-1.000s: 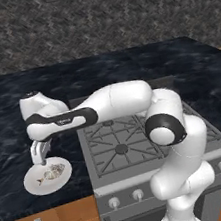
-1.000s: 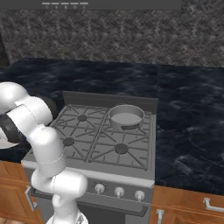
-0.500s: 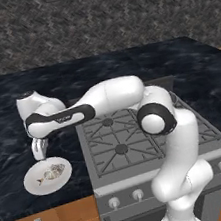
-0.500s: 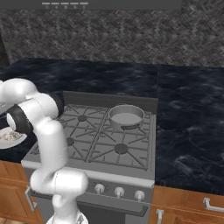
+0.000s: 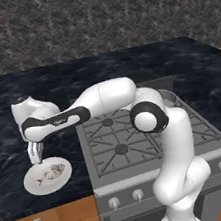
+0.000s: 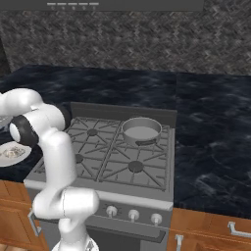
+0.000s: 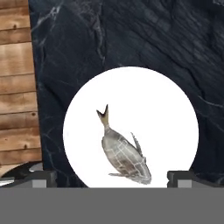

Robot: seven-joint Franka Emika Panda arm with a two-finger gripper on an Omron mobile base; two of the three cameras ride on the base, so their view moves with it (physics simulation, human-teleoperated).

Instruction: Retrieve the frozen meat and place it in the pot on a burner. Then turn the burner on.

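Hand view puts my gripper (image 7: 111, 177) right above the frozen meat (image 7: 124, 153), its two dark fingertips (image 7: 43, 178) spread wide to either side of the fish, pinching nothing. I judge the step in hand to be the descent for the grasp, and to do it well I would line the jaws across the thick middle of the body, clear of the thin tail fin, and lower straight down until the tips nearly meet the white plate (image 5: 36, 185). The fish is speckled grey-tan, tapered and probably slick, so a squeeze too near either end could let it slip out. It lies on that smooth round plate at the near left edge of the dark marbled counter (image 5: 5, 134), above wooden cabinet fronts. Farther right, the shallow grey metal pot (image 6: 141, 131) with its short dark handle sits on the far right burner (image 6: 147, 142), on top of the ribbed grates.
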